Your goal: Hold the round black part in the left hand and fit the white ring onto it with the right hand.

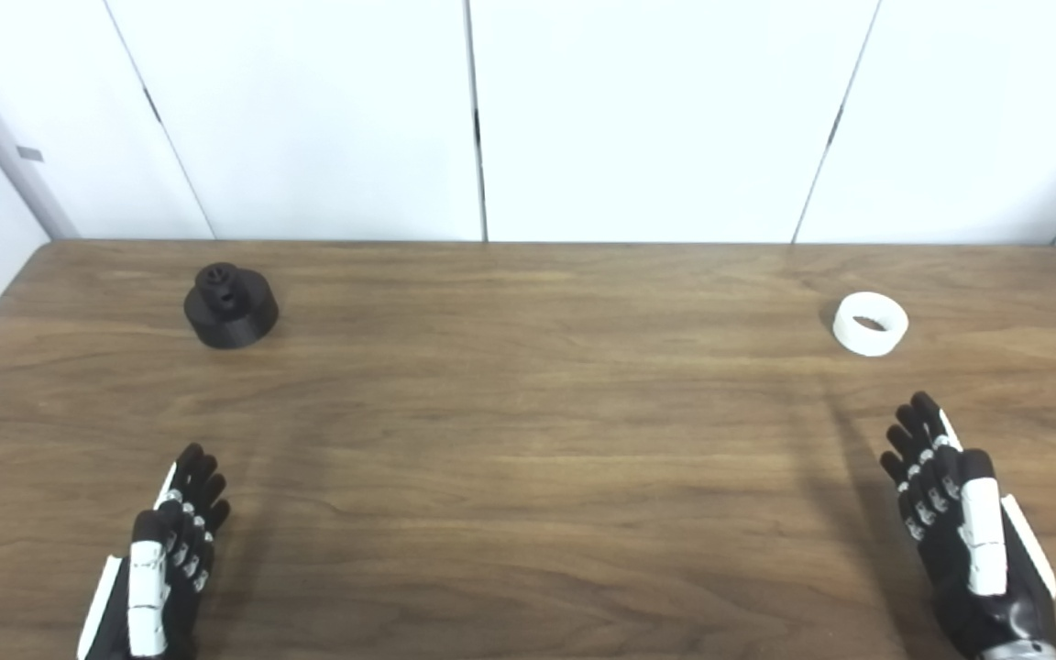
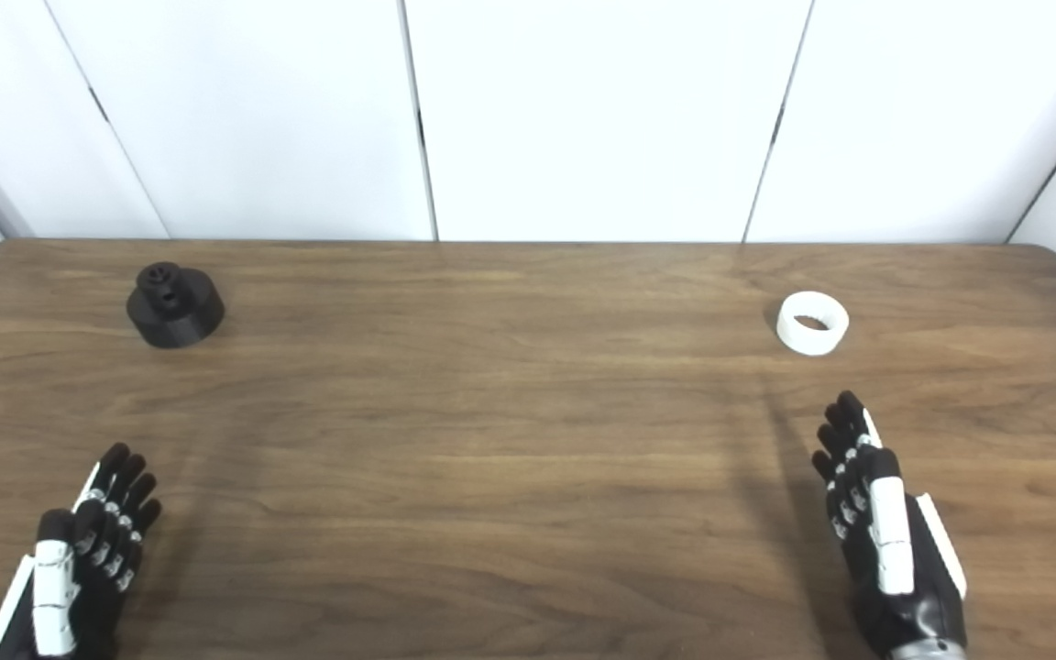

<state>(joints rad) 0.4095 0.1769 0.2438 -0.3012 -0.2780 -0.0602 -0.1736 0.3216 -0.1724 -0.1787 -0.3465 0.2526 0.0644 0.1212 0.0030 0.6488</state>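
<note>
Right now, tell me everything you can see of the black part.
The black part is a squat round piece, matte black, plastic by its look. A wide drum forms the base; a narrower round hub with a recess in its top rises from the middle. It stands upright on the table, far left, near the back edge. Nothing touches it but the table: the left hand is well short of it, and the ring sits far to the right.

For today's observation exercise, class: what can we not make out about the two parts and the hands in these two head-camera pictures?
- Black part: the detail of its top hub is too small and dark, in both views.
- White ring: its inner wall is too small to read.
- Left hand: wrist cut off by the bottom edge.
- Right hand: the palm faces inward, so it is hidden.
</note>
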